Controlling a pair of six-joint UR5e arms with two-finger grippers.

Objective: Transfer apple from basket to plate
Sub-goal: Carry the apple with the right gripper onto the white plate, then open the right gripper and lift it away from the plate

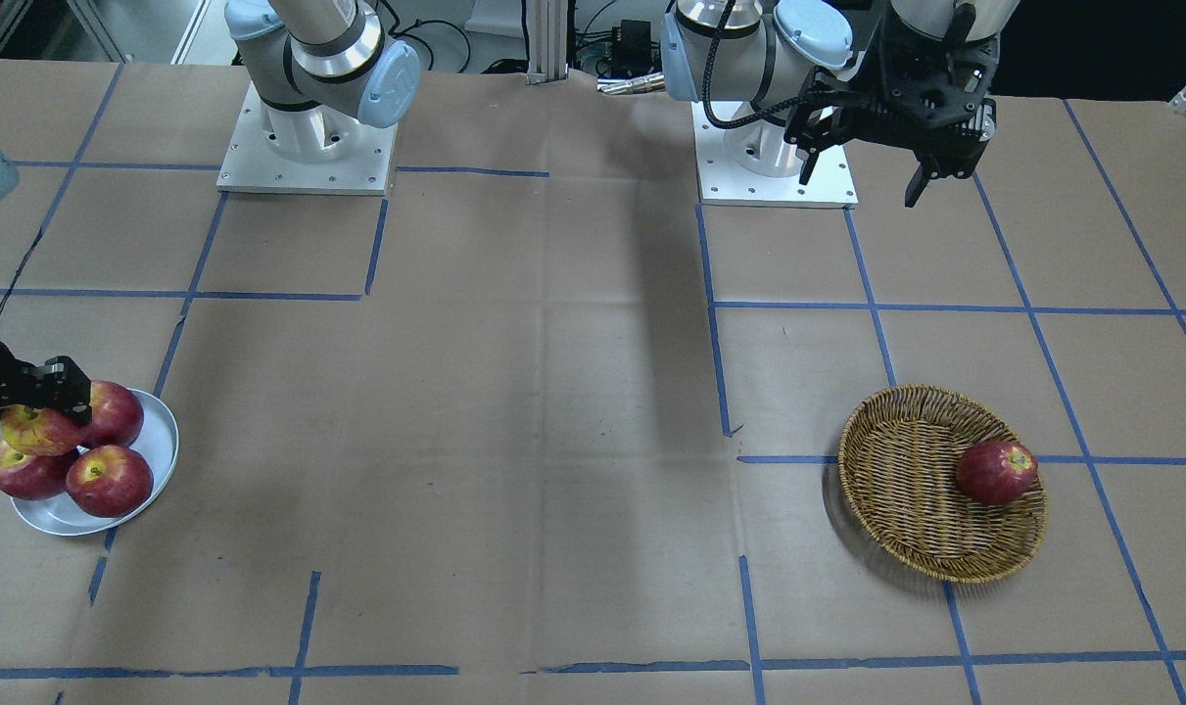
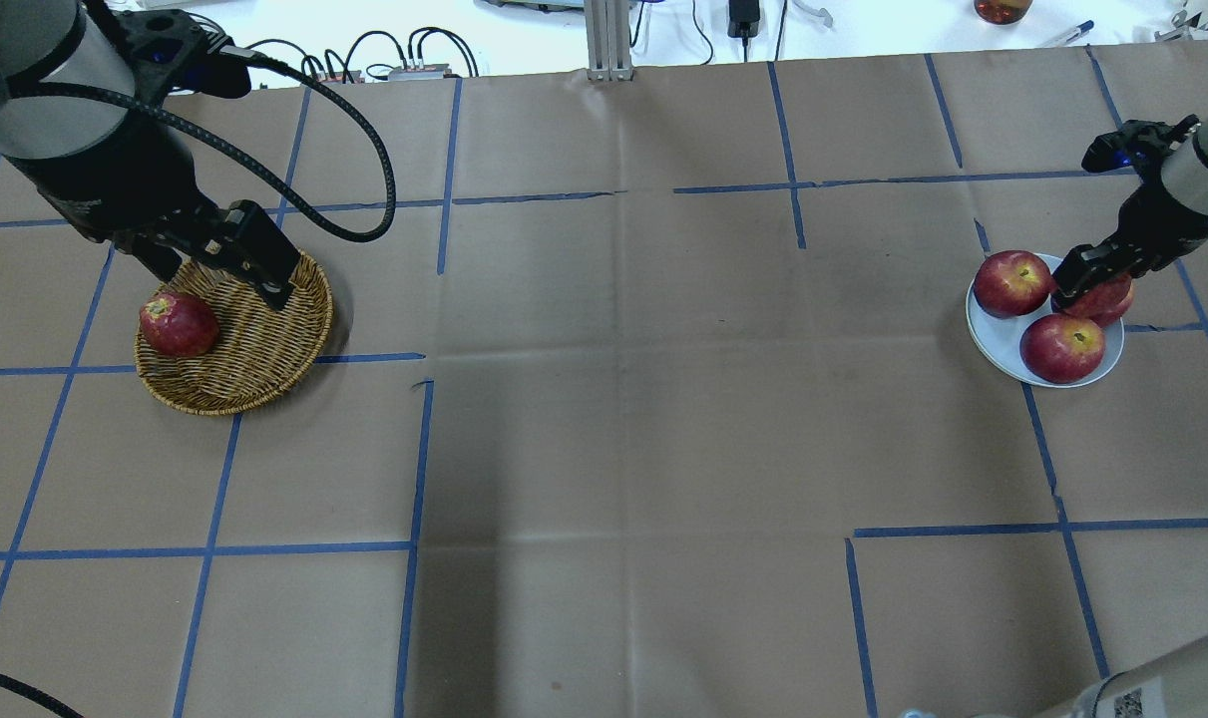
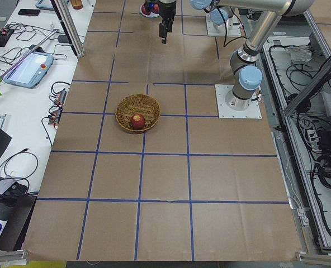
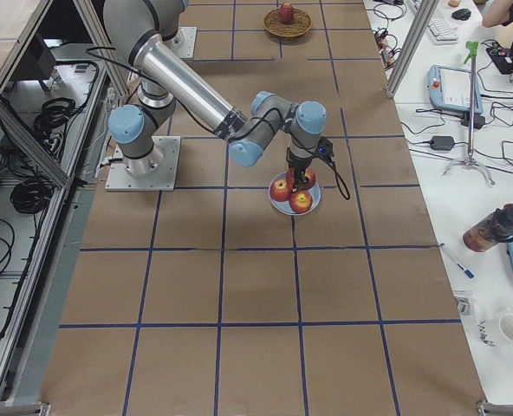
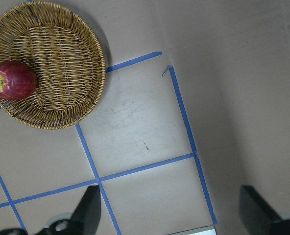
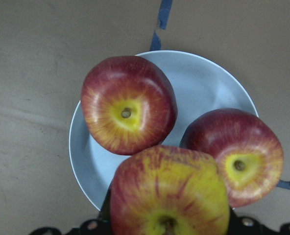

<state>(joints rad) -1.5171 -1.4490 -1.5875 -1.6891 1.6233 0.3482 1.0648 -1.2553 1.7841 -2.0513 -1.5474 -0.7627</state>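
My right gripper is letting go of the apple, red with big yellow streaks. The apple is low over the pale plate, at the side nearest the wrist. The apple also shows in the front view and the overhead view. I cannot tell whether it touches the apples under it. My left gripper is open and empty, high above the table, off to the side of the wicker basket. The basket also shows in the front view and the left wrist view.
Three dark red apples lie on the plate: one, another and a third. One dark red apple lies in the basket, at its edge. Brown paper with blue tape lines covers the table.
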